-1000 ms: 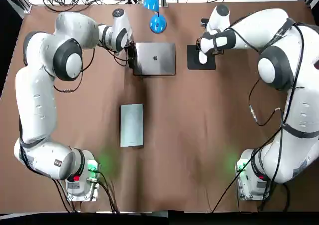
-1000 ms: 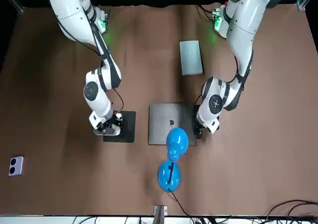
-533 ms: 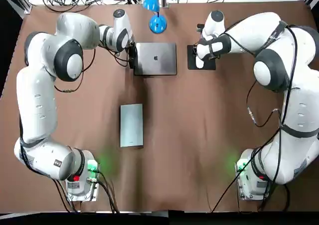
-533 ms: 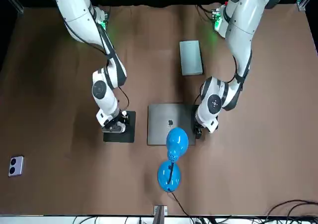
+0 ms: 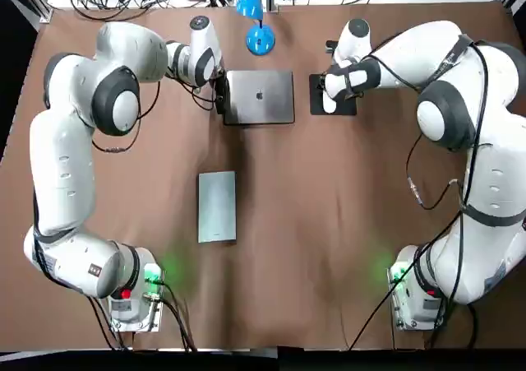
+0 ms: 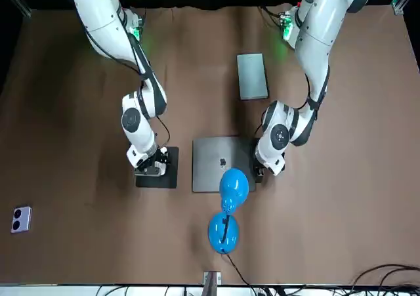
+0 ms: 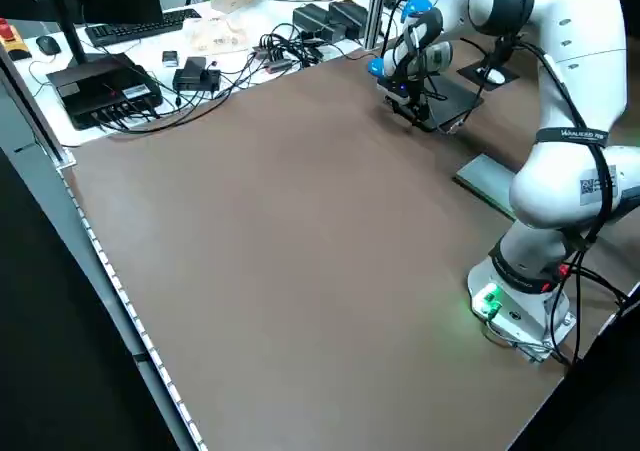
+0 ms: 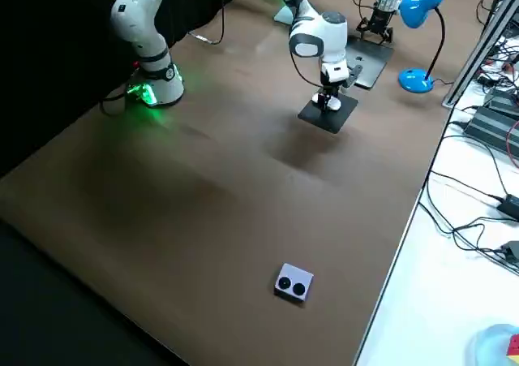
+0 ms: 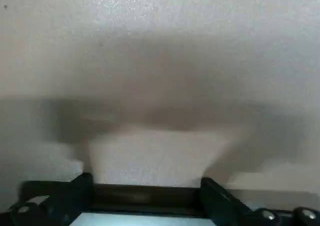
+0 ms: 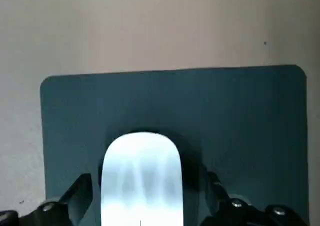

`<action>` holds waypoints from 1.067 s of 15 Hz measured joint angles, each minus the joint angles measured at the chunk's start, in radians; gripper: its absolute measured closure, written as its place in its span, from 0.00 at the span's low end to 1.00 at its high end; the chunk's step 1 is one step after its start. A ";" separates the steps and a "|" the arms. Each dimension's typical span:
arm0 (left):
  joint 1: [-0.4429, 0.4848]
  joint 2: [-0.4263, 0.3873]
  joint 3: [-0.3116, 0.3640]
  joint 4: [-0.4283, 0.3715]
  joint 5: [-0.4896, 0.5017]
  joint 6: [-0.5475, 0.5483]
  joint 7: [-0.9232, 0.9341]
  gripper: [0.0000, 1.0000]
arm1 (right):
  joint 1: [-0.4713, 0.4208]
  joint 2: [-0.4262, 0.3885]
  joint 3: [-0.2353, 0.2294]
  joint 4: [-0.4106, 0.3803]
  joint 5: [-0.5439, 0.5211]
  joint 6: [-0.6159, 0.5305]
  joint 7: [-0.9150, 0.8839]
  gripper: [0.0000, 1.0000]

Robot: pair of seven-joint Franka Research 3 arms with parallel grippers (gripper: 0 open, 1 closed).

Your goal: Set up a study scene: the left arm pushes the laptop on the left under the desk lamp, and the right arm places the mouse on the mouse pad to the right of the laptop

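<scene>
Mouse (image 10: 140, 178) first, from my right wrist: it lies flat on the dark mouse pad (image 10: 240, 110), inside the pad's edges as far as shows. My right gripper (image 10: 145, 183) straddles it low. The fingers (image 10: 82, 186) are spread wider than the mouse, with a dark sliver on each side, so I judge that I grip nothing and the pad bears its weight. Straddling this close lets it settle rather than drop.

From overhead, the pad sits just right of the laptop (image 5: 260, 96), with a narrow strip of table (image 5: 329, 223) between them, which is where a hand would want it. My left gripper (image 5: 219, 99) is down at the laptop's left edge, since a shut laptop slides from the side more readily than it lifts. The desk lamp (image 5: 260, 40) stands just beyond the laptop's far edge. A grey slab (image 5: 217, 206) lies well apart, nearer my bases, and has no part in this.

From across the table, the lamp's blue shade overlaps the laptop's far edge, though I judge the laptop is not under it. The left gripper is at the laptop's side, touching or nearly so.

From my left wrist, those fingers are spread wide and hold nothing. A dark edge over a pale strip runs between them, probably the laptop's side, though I cannot be sure. Spread fingers make a broad front, which should stop the laptop turning as it is pushed.
</scene>
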 joint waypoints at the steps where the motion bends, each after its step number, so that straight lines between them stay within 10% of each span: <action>1: 0.000 0.000 0.000 0.000 0.000 0.000 0.000 0.00 | 0.000 -0.002 -0.002 0.004 0.000 0.001 0.000 0.00; 6: 0.012 -0.007 0.001 0.020 0.000 -0.018 0.025 0.00 | -0.004 -0.063 -0.064 0.053 -0.001 -0.067 -0.080 0.00; 16: 0.206 -0.238 0.006 0.048 0.006 -0.363 0.745 0.00 | -0.107 -0.161 -0.232 0.387 -0.001 -0.597 -0.403 0.00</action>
